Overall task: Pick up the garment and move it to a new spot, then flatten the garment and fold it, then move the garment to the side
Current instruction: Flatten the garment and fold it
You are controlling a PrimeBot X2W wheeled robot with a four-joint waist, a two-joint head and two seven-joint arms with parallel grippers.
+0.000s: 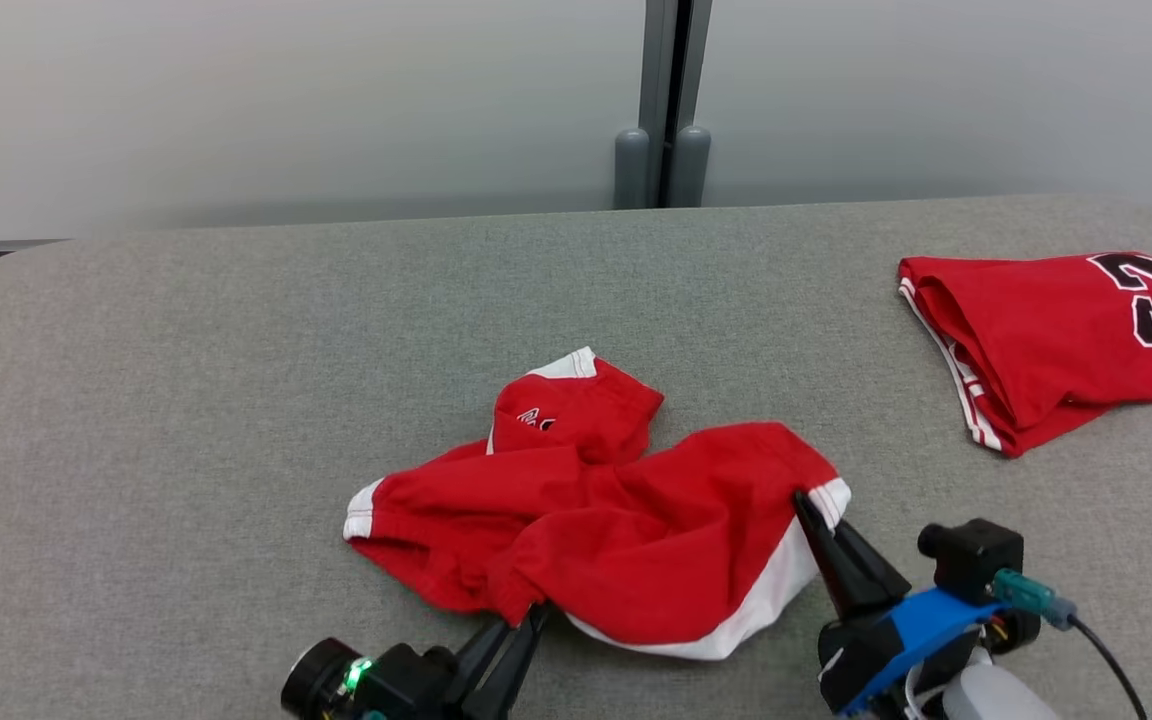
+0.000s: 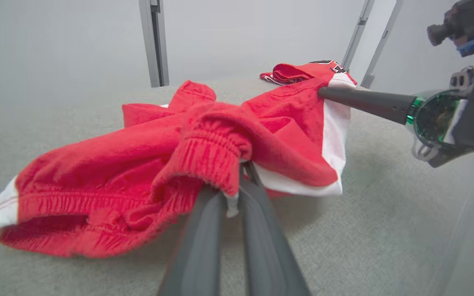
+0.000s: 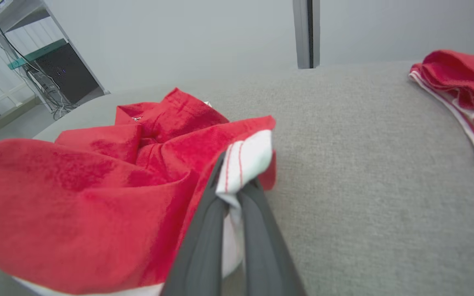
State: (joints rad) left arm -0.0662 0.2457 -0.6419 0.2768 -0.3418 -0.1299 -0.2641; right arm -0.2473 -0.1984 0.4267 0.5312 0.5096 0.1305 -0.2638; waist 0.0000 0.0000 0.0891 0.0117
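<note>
Garment: red shorts [image 1: 596,510], white-trimmed, crumpled on the grey table [image 1: 186,400], toward 6 o'clock of its centre.
Long axis: roughly 9-to-3 o'clock, spanning both grippers.
Left gripper [image 1: 532,615]: fingers clamped on the elastic waistband; cloth lies at its 12 o'clock.
Right gripper [image 1: 802,500]: fingers pinching the white hem corner; cloth lies at its 10 o'clock.
Nearer arm: neither, as both are touching.
Beyond: folded red jersey [image 1: 1066,340], 2 o'clock, well apart.

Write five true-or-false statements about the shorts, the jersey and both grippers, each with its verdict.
1. The left gripper is shut on the red shorts. True.
2. The right gripper hangs open, holding nothing. False: it is shut on the shorts' white-trimmed hem.
3. A folded red jersey lies to the shorts' right. True.
4. The shorts lie spread flat. False: they are crumpled.
5. The jersey touches the shorts. False: bare table separates them.
</note>
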